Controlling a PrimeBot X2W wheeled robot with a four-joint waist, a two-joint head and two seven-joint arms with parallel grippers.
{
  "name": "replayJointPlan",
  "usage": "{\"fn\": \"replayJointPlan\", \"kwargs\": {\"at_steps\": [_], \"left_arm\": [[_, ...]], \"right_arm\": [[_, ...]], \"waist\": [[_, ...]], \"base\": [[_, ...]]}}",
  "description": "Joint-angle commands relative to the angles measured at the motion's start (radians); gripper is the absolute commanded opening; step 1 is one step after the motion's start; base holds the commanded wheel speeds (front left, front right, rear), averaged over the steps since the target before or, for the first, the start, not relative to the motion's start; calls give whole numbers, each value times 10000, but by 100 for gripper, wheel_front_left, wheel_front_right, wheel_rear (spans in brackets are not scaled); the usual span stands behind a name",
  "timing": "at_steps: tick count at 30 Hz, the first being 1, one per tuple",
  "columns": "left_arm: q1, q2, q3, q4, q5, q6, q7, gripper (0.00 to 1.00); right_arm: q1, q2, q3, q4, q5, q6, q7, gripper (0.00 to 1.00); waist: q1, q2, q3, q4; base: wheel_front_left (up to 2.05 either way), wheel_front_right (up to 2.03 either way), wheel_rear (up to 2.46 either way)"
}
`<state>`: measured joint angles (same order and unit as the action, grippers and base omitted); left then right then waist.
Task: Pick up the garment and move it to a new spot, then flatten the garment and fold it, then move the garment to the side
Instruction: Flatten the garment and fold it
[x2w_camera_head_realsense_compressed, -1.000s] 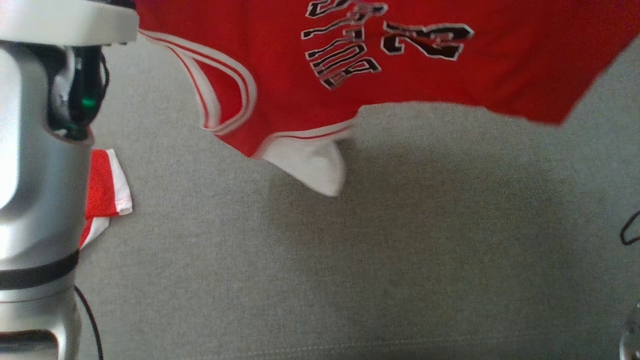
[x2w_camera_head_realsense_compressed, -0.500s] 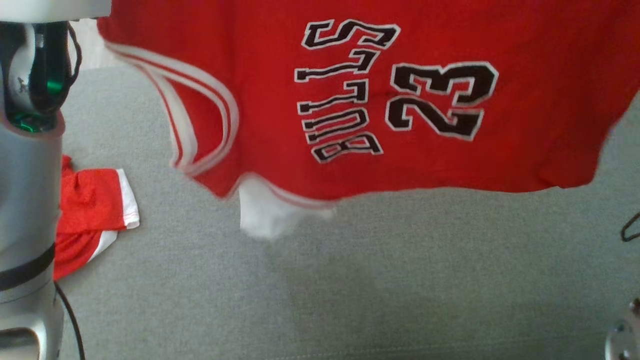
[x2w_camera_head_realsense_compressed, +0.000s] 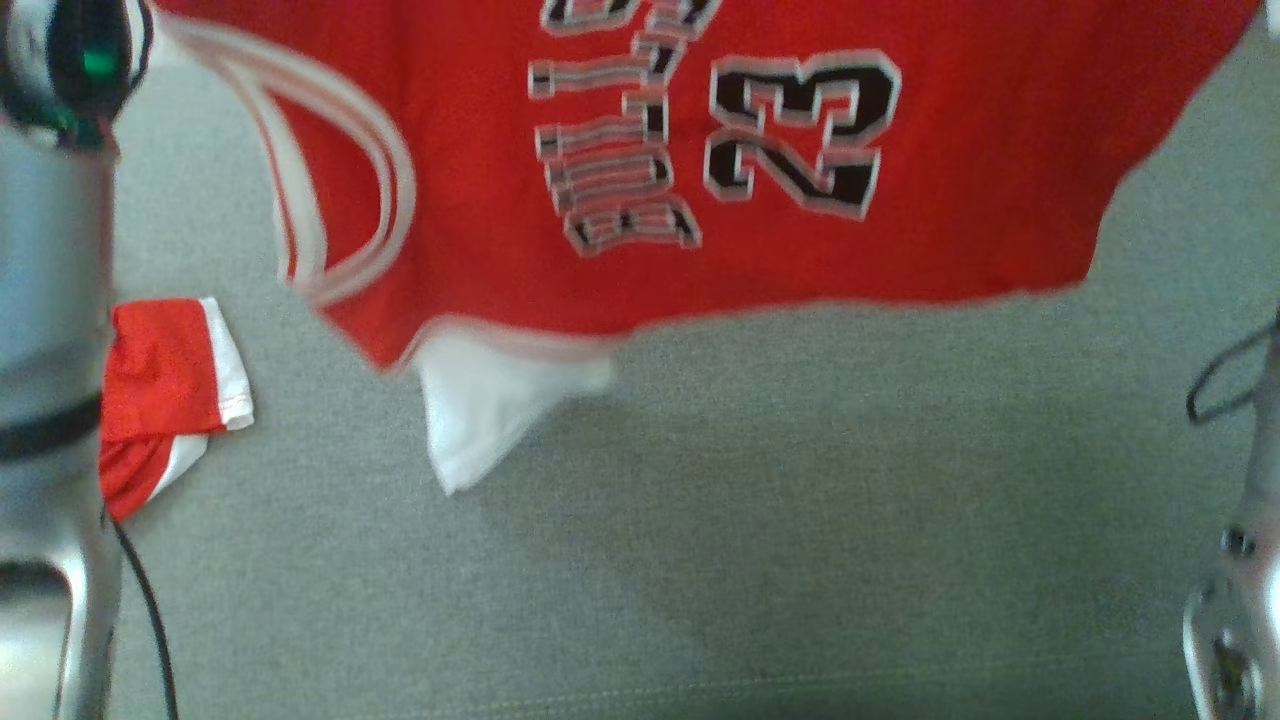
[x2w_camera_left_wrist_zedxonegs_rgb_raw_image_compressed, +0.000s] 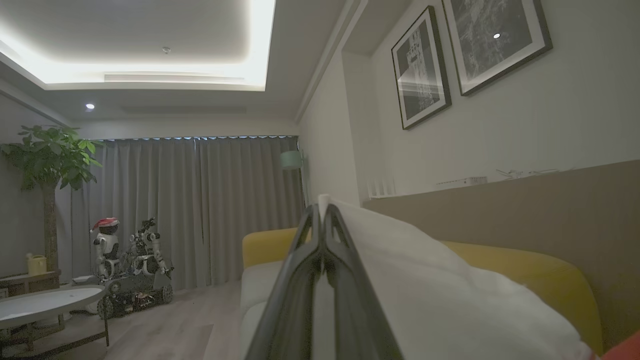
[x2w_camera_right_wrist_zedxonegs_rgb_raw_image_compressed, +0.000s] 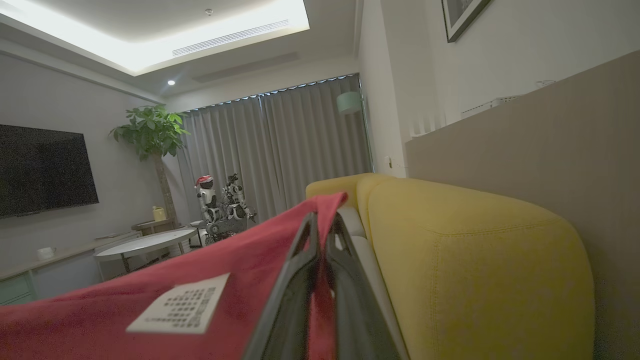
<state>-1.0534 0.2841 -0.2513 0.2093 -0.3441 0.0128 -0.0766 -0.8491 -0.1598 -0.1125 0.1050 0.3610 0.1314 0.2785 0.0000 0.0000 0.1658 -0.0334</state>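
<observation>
Left tool (x2w_camera_left_wrist_zedxonegs_rgb_raw_image_compressed: 322, 220) first: its two dark fingers are pinched together on a white fold (x2w_camera_left_wrist_zedxonegs_rgb_raw_image_compressed: 425, 280) of the jersey (x2w_camera_head_realsense_compressed: 950, 200). Your right tool (x2w_camera_right_wrist_zedxonegs_rgb_raw_image_compressed: 322, 225) is clamped the same way, on a red edge just beside the sewn-in care label (x2w_camera_right_wrist_zedxonegs_rgb_raw_image_compressed: 177, 310). So you have one end of the garment in each tool, with nothing loose.

Between them the jersey hangs stretched, and this is what the coming move turns on. Its long axis runs from your left to your right across the head view, the armhole trim toward the left tool and the plain red end toward the right. The chest print and the 23 read sideways. A white flap (x2w_camera_head_realsense_compressed: 480, 420) droops from the lower edge near the left end. It appears to hang clear of the grey seat cushion (x2w_camera_head_realsense_compressed: 800, 580) below, though blur makes that hard to confirm.

I judge the laying-down comes next: lower both tools evenly and keep the cloth taut, or the left end will bunch first.

Farther left on the cushion, beside your left forearm (x2w_camera_head_realsense_compressed: 50, 300), lies a separate red-and-white garment (x2w_camera_head_realsense_compressed: 170, 370). Set the jersey down well apart from it. Beyond rises the yellow sofa back (x2w_camera_right_wrist_zedxonegs_rgb_raw_image_compressed: 475, 250).
</observation>
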Motion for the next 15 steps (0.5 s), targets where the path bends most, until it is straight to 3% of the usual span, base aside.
{"fn": "replayJointPlan", "kwargs": {"at_steps": [1,9,15], "left_arm": [[-955,304,204,298,78,-92,-103,0],[-3330,-236,47,3928,224,-291,-1223,0],[-4157,-862,-139,6399,187,-435,-1576,0]], "right_arm": [[-940,122,231,121,-106,-7,-300,0],[-3346,558,684,3978,-33,-7,-2518,0],[-4461,731,1477,7068,-129,-7,-3820,0]], "waist": [[0,0,240,-25],[0,0,547,-139],[0,0,952,75]], "base": [[0,0,0],[0,0,0],[0,0,0]]}}
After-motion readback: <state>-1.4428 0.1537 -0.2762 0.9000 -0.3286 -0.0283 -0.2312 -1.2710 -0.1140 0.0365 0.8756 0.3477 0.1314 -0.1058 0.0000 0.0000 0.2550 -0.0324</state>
